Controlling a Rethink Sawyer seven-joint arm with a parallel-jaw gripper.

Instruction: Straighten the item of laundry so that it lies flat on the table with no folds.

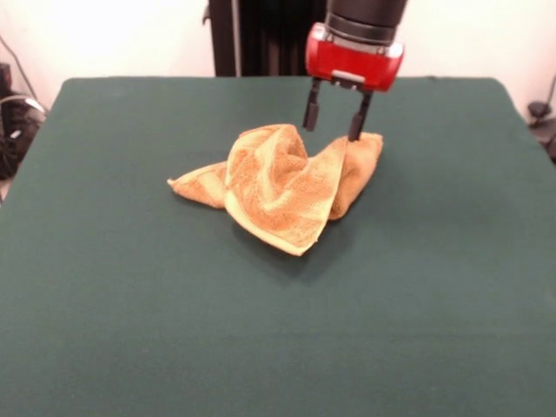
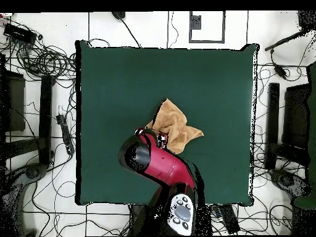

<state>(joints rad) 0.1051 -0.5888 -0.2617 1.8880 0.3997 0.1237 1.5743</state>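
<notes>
towel (image 1: 282,187): bunched in a peaked heap, frame centre on desk (image 1: 130,304) | hand (image 1: 336,122): released, 2 fingers spread over heap's upper-right crest | risk: pinching several stacked layers would drag the bundle, folds remaining

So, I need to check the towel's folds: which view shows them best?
The front view: the towel lies crumpled, one corner folded over, unobstructed below the open gripper. In the overhead view the arm hides part of it.
</notes>
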